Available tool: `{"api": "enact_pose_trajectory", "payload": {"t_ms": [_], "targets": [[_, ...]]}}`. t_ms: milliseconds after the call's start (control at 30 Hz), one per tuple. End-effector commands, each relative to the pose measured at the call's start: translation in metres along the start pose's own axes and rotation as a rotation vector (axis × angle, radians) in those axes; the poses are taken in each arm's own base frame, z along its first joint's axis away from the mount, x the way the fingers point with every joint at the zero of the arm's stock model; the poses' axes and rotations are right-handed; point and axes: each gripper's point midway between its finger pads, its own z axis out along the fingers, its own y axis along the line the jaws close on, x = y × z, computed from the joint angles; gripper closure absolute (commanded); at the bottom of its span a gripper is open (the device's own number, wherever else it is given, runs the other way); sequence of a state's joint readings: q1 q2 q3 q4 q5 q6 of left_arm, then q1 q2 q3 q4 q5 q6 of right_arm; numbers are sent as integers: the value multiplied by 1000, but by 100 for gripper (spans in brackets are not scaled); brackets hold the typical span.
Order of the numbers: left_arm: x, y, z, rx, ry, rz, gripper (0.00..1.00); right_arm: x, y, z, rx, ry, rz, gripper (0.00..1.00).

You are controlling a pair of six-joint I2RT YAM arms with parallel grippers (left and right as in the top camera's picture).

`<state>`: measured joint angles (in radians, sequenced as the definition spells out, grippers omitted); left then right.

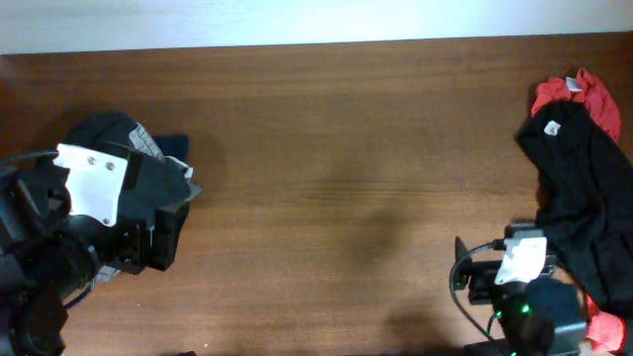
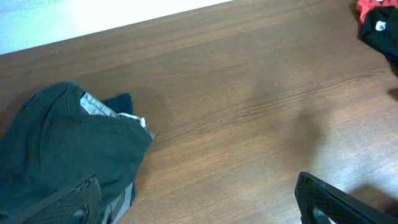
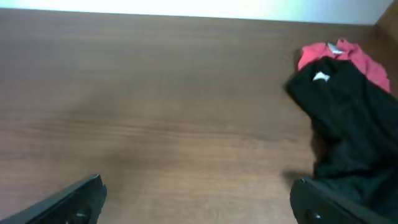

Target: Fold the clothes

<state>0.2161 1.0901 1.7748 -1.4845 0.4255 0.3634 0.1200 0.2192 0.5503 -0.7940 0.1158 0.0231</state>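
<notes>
Note the right gripper (image 3: 199, 210) at the lower right of the overhead view: spread wide, holding nothing, just beside the black garment (image 1: 579, 188). Note the left gripper (image 1: 170, 225) at lower left: likewise spread wide and empty, by the edge of the dark T-shirt (image 2: 62, 149), apparently already bundled. Locate the red garment (image 1: 586, 94) farther back, upper right, partly under the black one. Judged step: between garments. Next, reach for the black garment, pinch an edge, and drag it onto the bare table (image 1: 346, 148) centre for spreading.

readable text: none | dark T-shirt (image 2: 62, 143) neck label (image 2: 93, 104): illegible | black garment (image 3: 348, 124) tag (image 3: 320, 77): illegible
</notes>
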Motion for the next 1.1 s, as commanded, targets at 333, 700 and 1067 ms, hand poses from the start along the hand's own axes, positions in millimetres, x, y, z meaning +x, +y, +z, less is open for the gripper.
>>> {"api": "enact_pose_trajectory", "payload": {"t_ms": [333, 700, 1067], "targets": [[-1, -1, -2, -2, -4, 2, 1, 49, 10, 48, -36, -75, 12, 1], [-1, -1, -2, -2, -4, 2, 1, 64, 11, 60, -36, -69, 11, 1], [-1, -1, -2, -2, -4, 2, 1, 58, 11, 58, -37, -100, 14, 1]]}}
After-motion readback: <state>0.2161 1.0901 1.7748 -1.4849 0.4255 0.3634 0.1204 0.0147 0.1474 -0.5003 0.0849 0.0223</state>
